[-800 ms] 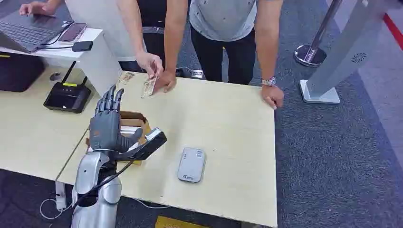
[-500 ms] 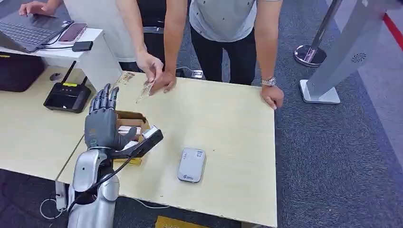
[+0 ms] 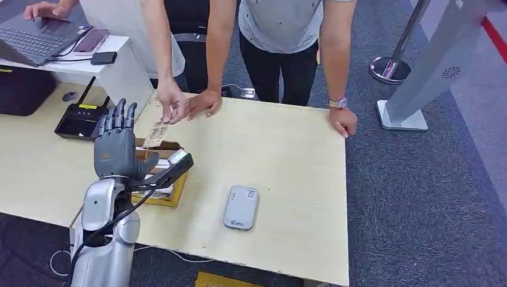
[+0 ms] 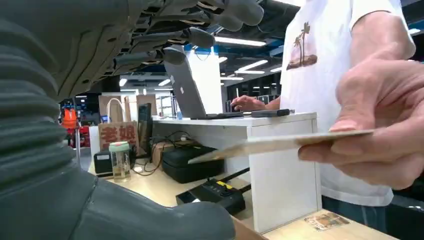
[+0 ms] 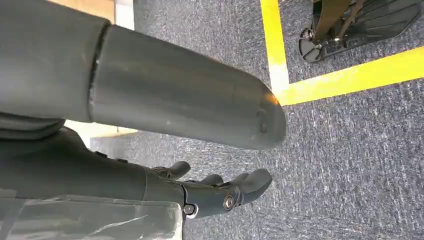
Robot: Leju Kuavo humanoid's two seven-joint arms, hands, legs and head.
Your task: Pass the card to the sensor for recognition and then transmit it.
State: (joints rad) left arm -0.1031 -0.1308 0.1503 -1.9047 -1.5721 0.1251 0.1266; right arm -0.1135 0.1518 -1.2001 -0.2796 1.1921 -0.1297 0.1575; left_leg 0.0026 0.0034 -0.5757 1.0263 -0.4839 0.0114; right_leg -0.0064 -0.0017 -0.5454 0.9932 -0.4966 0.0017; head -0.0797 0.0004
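Step in hand, as I judge it: receive the card (image 3: 156,127) from the person's hand (image 3: 171,106) before anything goes to the sensor (image 3: 240,207). To do it well, I should hold my left hand (image 3: 115,150) level and let the card's edge slide between thumb and fingers before closing — closing early would knock it aside. Close on the card's free end, well clear of the person's fingertips, and close gently; the card looks thin and may flex.

My left hand is raised over the near left corner of the table (image 3: 287,167), above the cardboard box (image 3: 164,179), fingers straight and apart, thumb (image 3: 156,170) out to the side. It holds nothing and touches nothing. In the left wrist view the card comes edge-on toward the gap between my fingers (image 4: 185,37) and thumb — near, not yet in contact.

My right hand (image 5: 220,192) hangs over the carpet, fingers loosely curved and apart, holding nothing.

The sensor lies flat on the table, well apart from the card.
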